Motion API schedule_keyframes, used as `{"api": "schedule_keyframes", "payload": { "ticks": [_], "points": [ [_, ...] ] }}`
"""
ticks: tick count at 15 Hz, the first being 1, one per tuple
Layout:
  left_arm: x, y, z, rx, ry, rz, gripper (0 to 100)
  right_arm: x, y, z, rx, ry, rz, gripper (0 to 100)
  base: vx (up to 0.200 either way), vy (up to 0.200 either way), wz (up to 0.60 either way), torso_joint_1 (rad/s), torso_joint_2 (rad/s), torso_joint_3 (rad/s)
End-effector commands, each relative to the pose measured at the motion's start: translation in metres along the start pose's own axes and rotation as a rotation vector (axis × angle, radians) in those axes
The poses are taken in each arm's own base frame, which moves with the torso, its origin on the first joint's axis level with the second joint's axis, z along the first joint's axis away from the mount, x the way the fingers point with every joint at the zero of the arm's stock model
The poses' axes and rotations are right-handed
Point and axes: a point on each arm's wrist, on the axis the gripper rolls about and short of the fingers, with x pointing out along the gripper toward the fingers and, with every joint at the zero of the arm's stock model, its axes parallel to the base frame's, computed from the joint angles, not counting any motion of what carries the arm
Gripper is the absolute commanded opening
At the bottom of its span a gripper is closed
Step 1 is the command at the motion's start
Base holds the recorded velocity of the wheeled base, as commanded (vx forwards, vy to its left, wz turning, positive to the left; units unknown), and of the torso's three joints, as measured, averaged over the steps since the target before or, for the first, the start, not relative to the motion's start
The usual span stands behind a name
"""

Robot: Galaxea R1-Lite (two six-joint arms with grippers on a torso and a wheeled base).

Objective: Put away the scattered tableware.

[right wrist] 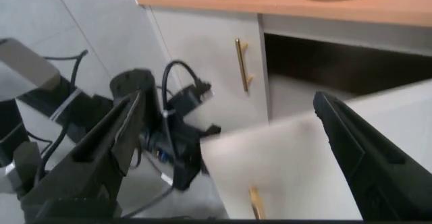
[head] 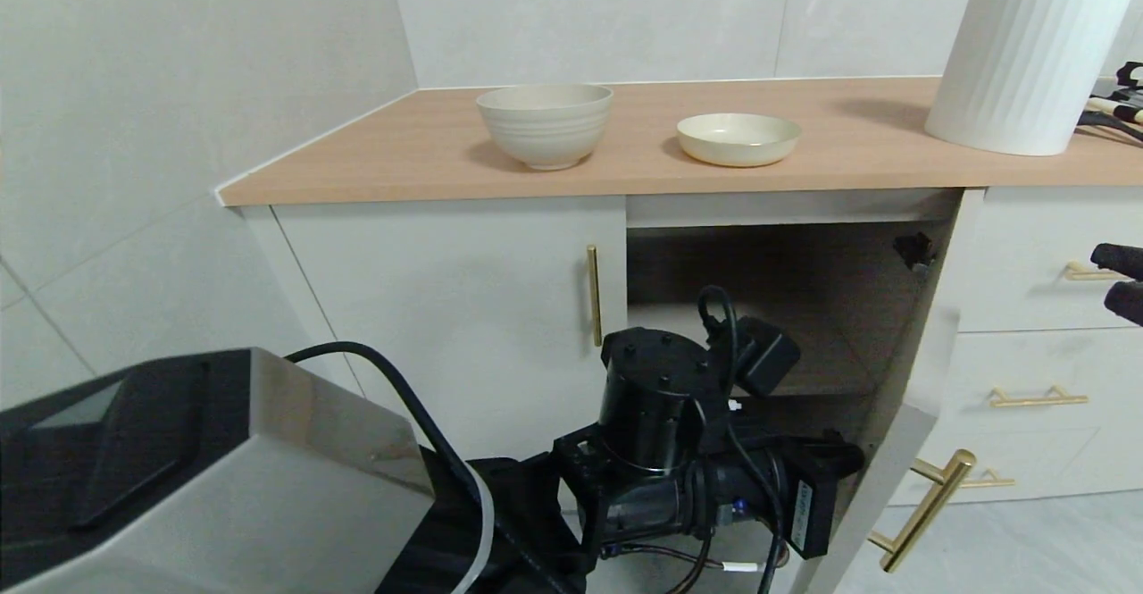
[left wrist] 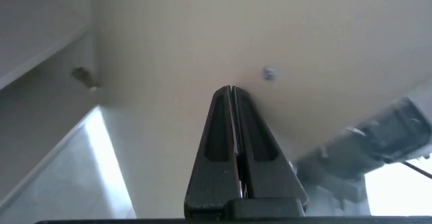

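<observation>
Two dishes on counter [head: 420, 152]: bowl [head: 545, 125], plate [head: 738, 138]; cabinet door [head: 920, 371] open; left gripper [left wrist: 231, 92] clenched, empty; right gripper [right wrist: 229, 100] spread wide.

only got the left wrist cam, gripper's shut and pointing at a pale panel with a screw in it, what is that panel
Observer: It looks like the inner face of the cabinet door, which is swung open. The left gripper is low down, close against it.
Operator: any tableware out
Observer: Yes. A bowl and a shallow dish sit apart on the countertop, above the open cabinet.
Operator: and the other arm
Observer: The right gripper is open and empty, off by the drawers beside that cabinet.
</observation>
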Motion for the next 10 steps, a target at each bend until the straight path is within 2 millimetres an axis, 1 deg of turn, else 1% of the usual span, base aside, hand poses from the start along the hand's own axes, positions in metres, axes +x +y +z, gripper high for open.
{"api": "schedule_keyframes", "payload": {
  "ticks": [1,2,4,7,10],
  "points": [
    [0.003,-0.005,0.002,0.005,-0.006,-0.011,0,0.001,0.0,0.003,-0.002,-0.005,0.001,100,-0.2,0.0,0.0,-0.002,0.0,-0.002],
    [0.005,-0.005,0.005,0.006,-0.006,-0.011,0,0.001,0.0,0.003,-0.002,-0.005,0.001,100,-0.2,0.0,0.0,0.007,0.0,0.012],
    [0.019,-0.012,0.012,0.015,-0.012,-0.035,0,0.002,0.0,0.004,-0.002,-0.007,0.001,100,0.0,0.0,0.0,0.0,0.0,0.0],
    [0.036,-0.033,0.009,0.022,0.01,-0.087,0,0.002,0.001,0.006,-0.003,-0.014,0.004,100,0.0,0.0,0.0,0.0,0.0,0.0],
    [0.04,-0.043,0.004,0.022,0.018,-0.112,0,0.002,0.0,0.006,-0.003,-0.014,0.004,100,0.0,0.0,0.0,0.0,0.0,0.0]
  ]
}}
